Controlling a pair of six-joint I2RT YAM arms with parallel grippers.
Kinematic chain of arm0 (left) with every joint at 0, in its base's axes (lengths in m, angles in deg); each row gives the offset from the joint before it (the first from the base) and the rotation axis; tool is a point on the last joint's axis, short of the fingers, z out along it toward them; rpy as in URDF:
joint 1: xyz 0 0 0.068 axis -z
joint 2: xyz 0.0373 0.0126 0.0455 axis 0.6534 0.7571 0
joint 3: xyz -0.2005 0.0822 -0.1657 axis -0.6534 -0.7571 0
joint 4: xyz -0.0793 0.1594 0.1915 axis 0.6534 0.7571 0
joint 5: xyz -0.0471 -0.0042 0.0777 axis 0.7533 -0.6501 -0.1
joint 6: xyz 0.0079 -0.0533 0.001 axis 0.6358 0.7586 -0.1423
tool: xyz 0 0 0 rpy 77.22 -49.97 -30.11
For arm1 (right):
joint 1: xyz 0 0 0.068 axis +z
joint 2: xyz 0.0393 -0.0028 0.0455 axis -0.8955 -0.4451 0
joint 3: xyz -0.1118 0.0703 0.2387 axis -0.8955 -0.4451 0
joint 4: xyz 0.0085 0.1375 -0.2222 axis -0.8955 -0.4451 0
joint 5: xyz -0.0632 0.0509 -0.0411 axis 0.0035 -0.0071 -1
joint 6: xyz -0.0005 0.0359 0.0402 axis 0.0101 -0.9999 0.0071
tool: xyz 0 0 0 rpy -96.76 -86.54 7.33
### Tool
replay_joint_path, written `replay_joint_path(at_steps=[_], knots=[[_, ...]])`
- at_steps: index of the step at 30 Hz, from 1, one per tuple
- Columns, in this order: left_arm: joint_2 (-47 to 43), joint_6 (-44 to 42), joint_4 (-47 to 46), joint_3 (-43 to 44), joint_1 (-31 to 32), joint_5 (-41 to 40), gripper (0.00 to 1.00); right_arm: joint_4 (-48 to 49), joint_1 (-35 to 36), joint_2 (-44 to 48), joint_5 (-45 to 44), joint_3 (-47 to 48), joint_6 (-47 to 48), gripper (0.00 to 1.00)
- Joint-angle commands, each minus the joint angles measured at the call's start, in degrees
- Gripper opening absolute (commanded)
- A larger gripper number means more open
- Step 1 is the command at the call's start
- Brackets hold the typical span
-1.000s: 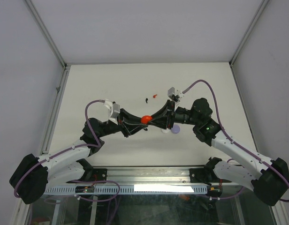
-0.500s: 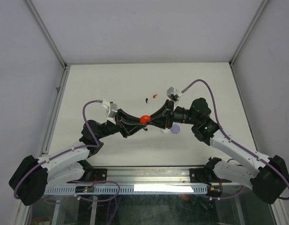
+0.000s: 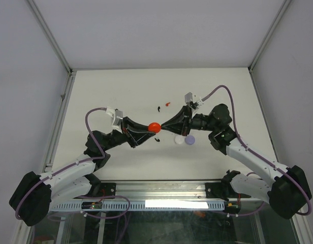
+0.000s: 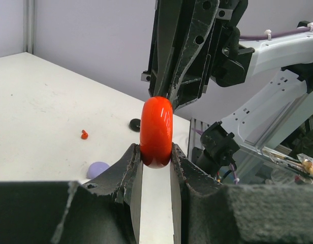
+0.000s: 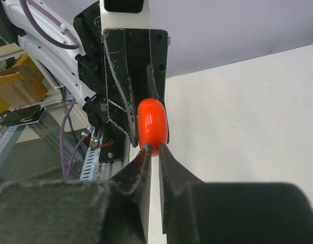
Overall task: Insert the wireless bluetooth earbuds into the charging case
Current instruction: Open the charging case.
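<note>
Left end effector pinches the red case on edge, clear of the worktop. This likely lets the right end effector, fingers pressed together at its rim, pry it open. The earbuds lie loose beyond.

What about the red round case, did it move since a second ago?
Yes, a little. The red case has shifted left and slightly up in the top view, away from the white disc and nearer the black earbud.

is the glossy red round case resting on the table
No, the left end effector holds the red case above the table.
</note>
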Motion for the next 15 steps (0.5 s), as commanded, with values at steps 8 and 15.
replay_joint_path(at_steps=[8, 15], knots=[[1.0, -3.9, -0.6, 0.7, -0.2, 2.3, 0.0, 0.4, 0.4, -0.2, 3.8, 2.9, 3.1, 0.62], [2.6, -7.9, -0.2, 1.7, -0.2, 5.9, 0.0, -5.0, 0.4, -1.0, 2.9, 5.4, 5.2, 0.69]])
